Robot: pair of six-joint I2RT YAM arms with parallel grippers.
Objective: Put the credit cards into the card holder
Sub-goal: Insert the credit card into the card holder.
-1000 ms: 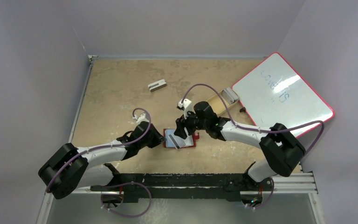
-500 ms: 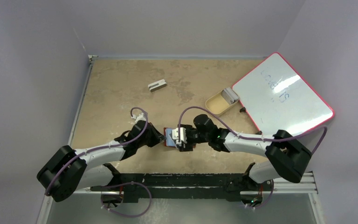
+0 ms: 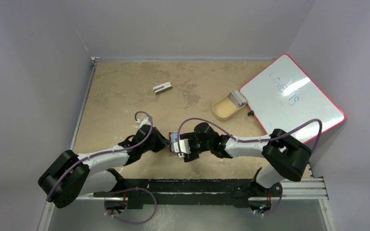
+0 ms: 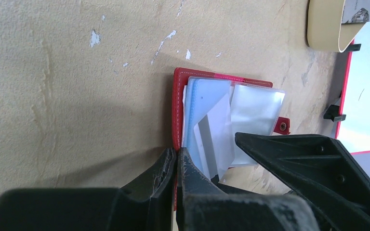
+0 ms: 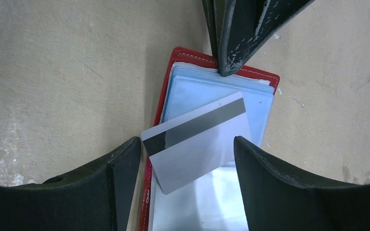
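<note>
**Two-handed check: pinning the holder, straddling one card**

Finding the card holder [image 5: 163, 103] lying open and flat on the table [image 3: 125, 86], near the front edge, between the two arms. Clamping its red rim with the left gripper [image 4: 176, 153], jaws nearly together on the leather. Hovering the right gripper [image 5: 187, 140] low over the holder, jaws spread wide on either side of a card. Noting that one pale credit card [image 5: 200, 144], dark stripe up, is resting askew on the bluish sleeves [image 5: 212, 86], with one corner overhanging the red rim beside a finger; being unable to confirm contact there. Seeing the snap tab [image 4: 283, 126] at the side opposite the clamped rim. Logging a tan tray [image 3: 224, 108] with pale items too small to identify, a whiteboard [image 3: 289, 96] and a small grey block [image 3: 162, 88], all sitting well apart, farther back.
</note>
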